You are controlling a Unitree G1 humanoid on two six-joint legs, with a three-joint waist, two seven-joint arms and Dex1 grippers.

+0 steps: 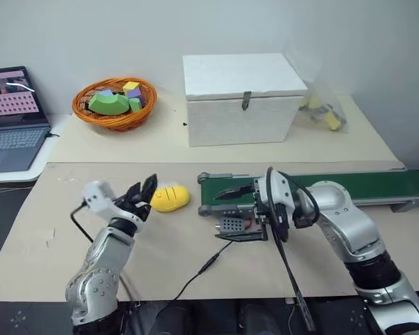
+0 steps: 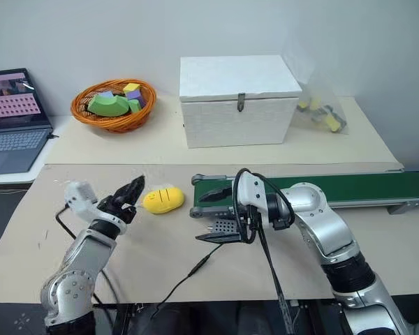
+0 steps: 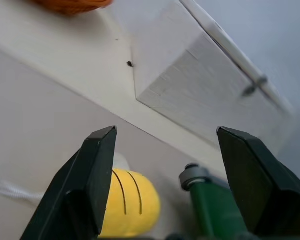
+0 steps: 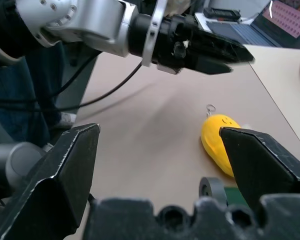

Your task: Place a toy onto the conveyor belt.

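Currently the toy [image 1: 170, 197] is seen lying on the table, beside the conveyor belt [image 1: 349, 187] end. Left gripper [image 1: 144, 191] and right gripper [image 1: 232, 193] fingers are spread, nothing pinched.

Yellow toy [image 1: 170, 197] lies just beside the green conveyor belt [image 1: 349, 187].

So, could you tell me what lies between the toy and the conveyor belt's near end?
Only bare table: in the left eye view, a short empty stretch separates the toy from the conveyor belt.
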